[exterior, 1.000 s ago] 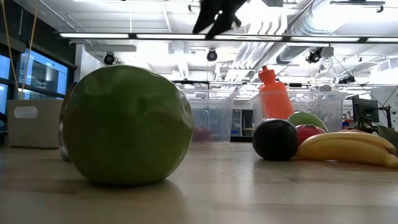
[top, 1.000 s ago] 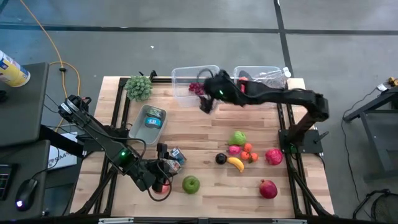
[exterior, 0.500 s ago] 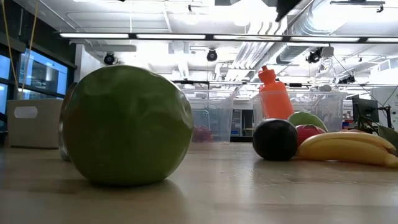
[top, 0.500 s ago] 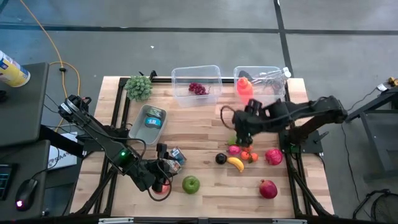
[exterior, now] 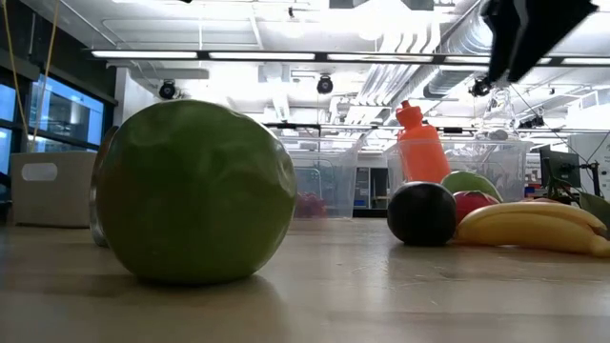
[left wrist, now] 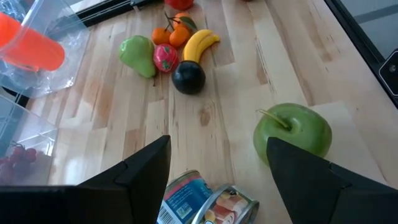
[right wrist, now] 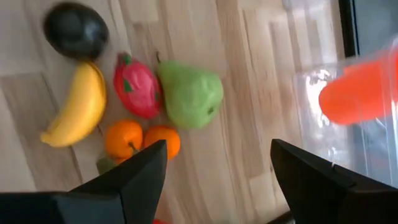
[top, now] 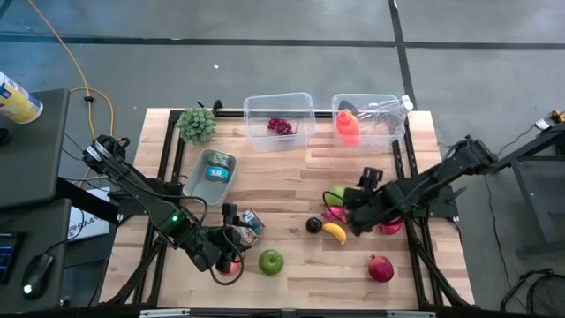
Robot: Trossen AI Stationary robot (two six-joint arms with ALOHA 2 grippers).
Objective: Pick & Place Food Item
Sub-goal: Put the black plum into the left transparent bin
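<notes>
The right gripper (top: 357,215) hovers above the fruit cluster at about 4 o'clock on the tabletop (top: 291,172), its fingers spread apart and holding nothing. Beneath it in the right wrist view lie a green pear (right wrist: 191,94), a pink dragon fruit (right wrist: 137,86), a banana (right wrist: 73,109), two small oranges (right wrist: 142,140) and a dark plum (right wrist: 76,30). A red apple (top: 389,224) sits just at 3 o'clock of the gripper, and a pomegranate (top: 380,268) lies near the front edge, at about 5 o'clock of the tabletop. At 12 o'clock stand two clear bins: one (top: 281,109) holds red grapes (top: 281,126), the other (top: 380,132) an orange bottle (top: 347,125). The left gripper (top: 231,246) waits at 7 o'clock, fingers apart and empty, over a tin can (left wrist: 208,204), with a green apple (top: 271,261) just beside it
</notes>
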